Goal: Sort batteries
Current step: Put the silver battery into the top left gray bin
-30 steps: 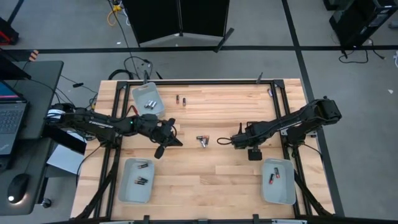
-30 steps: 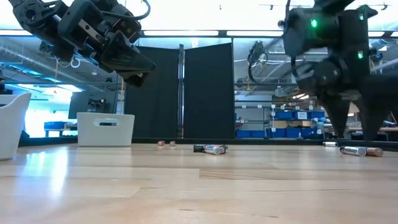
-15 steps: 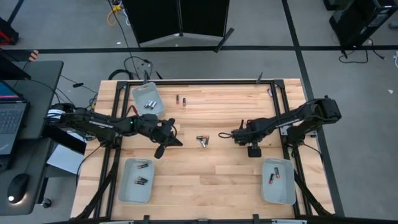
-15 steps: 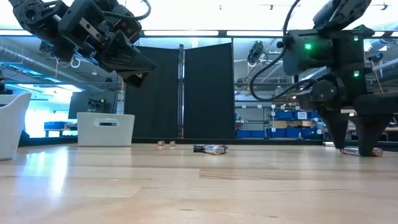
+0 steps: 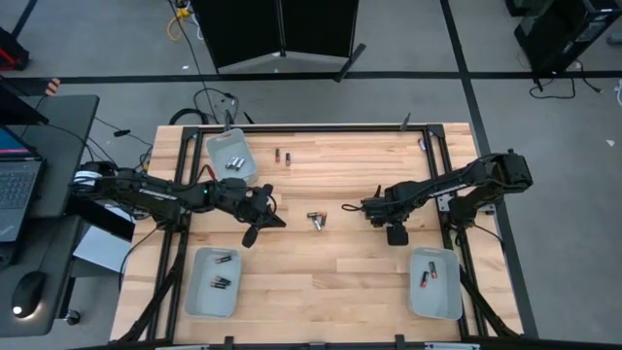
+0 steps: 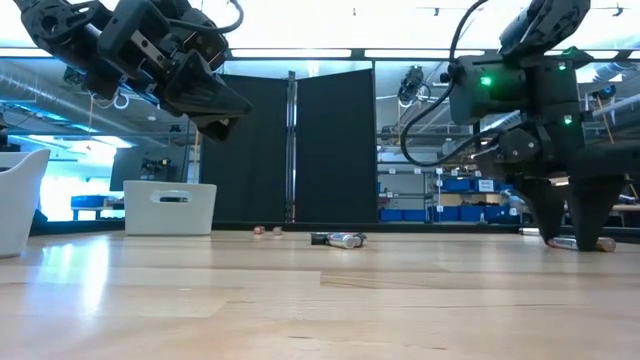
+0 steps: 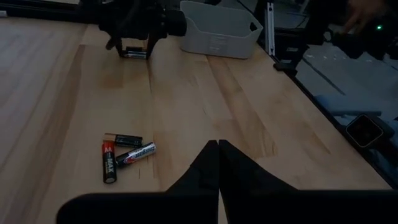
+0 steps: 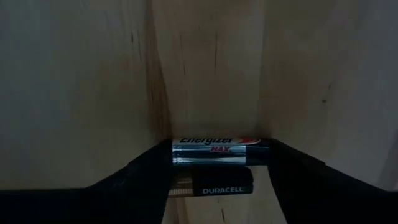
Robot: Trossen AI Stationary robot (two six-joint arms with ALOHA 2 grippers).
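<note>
Two batteries lie side by side on the wooden table right of its middle: a silver battery (image 8: 221,149) and a shorter dark battery (image 8: 217,188). My right gripper (image 8: 221,155) points down over them, its fingers at the silver battery's two ends. My left gripper (image 7: 217,144) hovers shut and empty left of centre (image 5: 278,223). Three more batteries (image 5: 317,220) lie on the table between the arms, and two small ones (image 5: 282,156) lie farther back. My right gripper comes from above, pointing down, with one finger (image 8: 152,171) against each end of the silver battery (image 8: 177,149), so the hold runs along its length. The battery lies flat on the table. The shorter dark battery lies loose between the fingers beside it.
Three pale grey trays hold sorted batteries: one at the far left (image 5: 231,156), one at the near left (image 5: 214,282), one at the near right (image 5: 434,282). The near middle of the wooden table (image 5: 330,282) is bare board.
My right gripper has sunk to the table top and shifted a little toward the far edge. It now stands over the two batteries, and its fingers have drawn closer together. The batteries have not moved.
</note>
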